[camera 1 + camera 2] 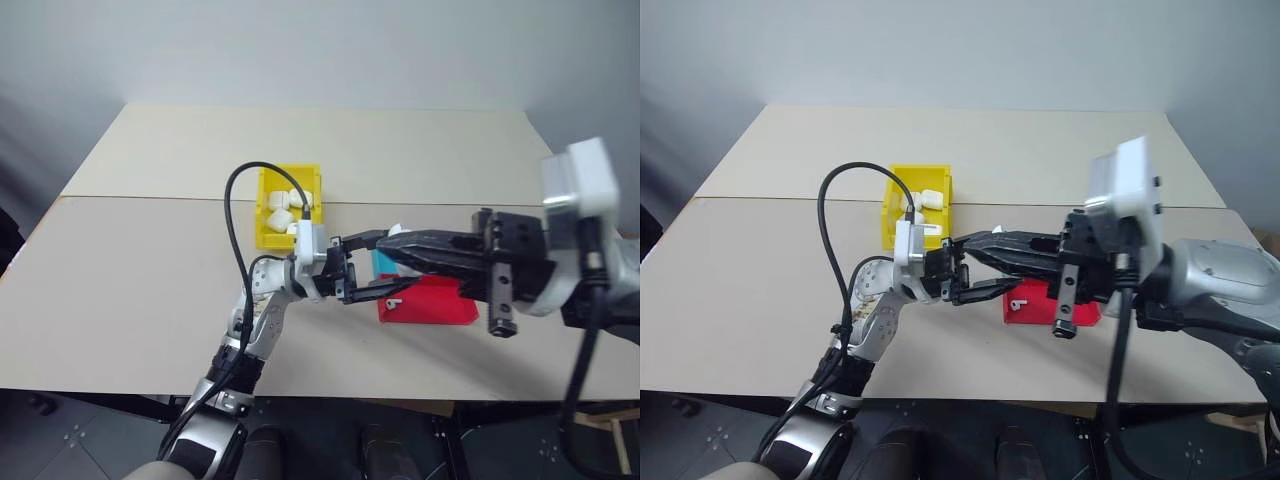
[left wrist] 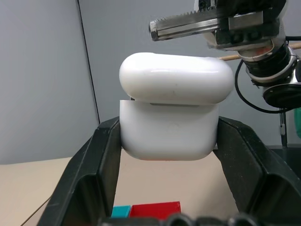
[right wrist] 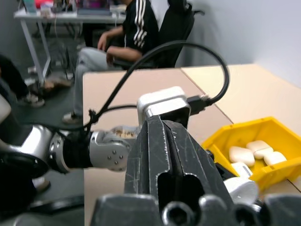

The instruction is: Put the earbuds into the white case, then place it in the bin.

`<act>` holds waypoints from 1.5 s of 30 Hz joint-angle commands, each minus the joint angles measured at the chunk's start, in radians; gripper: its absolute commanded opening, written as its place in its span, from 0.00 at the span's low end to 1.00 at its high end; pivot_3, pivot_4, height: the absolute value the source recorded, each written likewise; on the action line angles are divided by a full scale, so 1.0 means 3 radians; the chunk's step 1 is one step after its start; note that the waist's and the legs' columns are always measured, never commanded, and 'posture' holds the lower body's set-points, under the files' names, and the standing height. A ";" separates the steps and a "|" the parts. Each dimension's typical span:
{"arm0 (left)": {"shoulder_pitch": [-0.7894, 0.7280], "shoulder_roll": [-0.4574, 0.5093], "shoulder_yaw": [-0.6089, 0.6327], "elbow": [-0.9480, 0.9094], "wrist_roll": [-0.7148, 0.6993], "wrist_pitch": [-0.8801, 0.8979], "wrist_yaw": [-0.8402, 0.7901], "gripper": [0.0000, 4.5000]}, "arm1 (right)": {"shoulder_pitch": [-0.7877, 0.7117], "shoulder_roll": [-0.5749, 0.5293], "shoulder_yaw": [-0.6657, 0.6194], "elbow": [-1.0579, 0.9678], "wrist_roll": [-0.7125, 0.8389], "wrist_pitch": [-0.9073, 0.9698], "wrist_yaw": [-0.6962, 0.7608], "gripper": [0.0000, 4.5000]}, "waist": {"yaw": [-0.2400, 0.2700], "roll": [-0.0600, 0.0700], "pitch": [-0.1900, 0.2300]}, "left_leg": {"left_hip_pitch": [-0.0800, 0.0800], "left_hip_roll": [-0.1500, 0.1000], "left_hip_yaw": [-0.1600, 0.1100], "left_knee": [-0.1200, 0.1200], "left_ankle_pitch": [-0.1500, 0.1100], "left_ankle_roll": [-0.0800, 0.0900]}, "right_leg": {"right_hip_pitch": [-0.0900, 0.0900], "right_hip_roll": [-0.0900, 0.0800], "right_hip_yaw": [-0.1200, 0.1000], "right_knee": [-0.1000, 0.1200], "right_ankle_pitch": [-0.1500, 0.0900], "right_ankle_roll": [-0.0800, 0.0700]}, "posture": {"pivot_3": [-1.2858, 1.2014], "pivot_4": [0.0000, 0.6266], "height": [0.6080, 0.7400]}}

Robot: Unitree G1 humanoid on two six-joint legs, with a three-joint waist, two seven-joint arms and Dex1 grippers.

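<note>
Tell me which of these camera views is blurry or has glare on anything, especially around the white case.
Left wrist view: the white case is sharp, with soft highlights on its glossy lid; the left gripper fingers holding it are slightly soft. Right wrist view: the right gripper looms close and smeared, while the bin is clearer. Left eye view: even, soft lighting on the table, no harsh glare.

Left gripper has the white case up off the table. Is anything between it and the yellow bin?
Nothing visible on the table blocks the way from the white case in the left gripper to the bin. The shut right gripper sits right above the case lid.
</note>
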 commanded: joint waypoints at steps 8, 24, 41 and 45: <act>-0.0072 -0.0060 -0.0003 -0.0076 0.0028 -0.0097 0.0063 0.62 | -0.0176 -0.0052 0.0229 -0.0194 -0.0640 0.0275 -0.0055 0.01 | 0.0009 0.0000 0.0000 | -0.0015 0.0000 0.0000 0.0004 0.0000 0.0000 | -0.0014 -0.0001 0.0000 0.0003 0.0000 0.0000 | 0.52 0.24 1.00; 0.0035 0.0009 0.0022 -0.0201 -0.0060 -0.0059 0.0024 0.62 | 0.0167 -0.0102 -0.0114 -0.0154 -0.0832 0.0348 -0.0034 0.01 | 0.0006 0.0001 -0.0001 | -0.0015 0.0000 0.0000 0.0012 -0.0002 0.0003 | -0.0013 0.0000 0.0000 0.0006 0.0001 0.0001 | 0.52 0.24 1.00; -0.0564 0.0230 0.0507 -0.0573 0.1031 0.1235 0.2435 0.62 | 0.0652 0.0138 -0.1310 0.0006 0.0212 0.0089 -0.0133 0.01 | 0.0034 -0.0002 0.0000 | -0.0010 -0.0001 -0.0002 0.0024 -0.0003 0.0005 | 0.0003 -0.0001 0.0000 0.0004 0.0006 0.0010 | 0.52 0.24 1.00; -0.0922 0.0448 0.0530 -0.0415 0.1448 0.1850 0.2940 0.62 | 0.0685 0.0199 -0.1178 0.0008 0.0104 0.0044 -0.0129 0.01 | 0.0009 -0.0002 0.0000 | -0.0010 -0.0001 -0.0002 0.0022 -0.0005 0.0008 | 0.0002 0.0000 0.0000 0.0001 0.0006 0.0011 | 0.52 0.24 1.00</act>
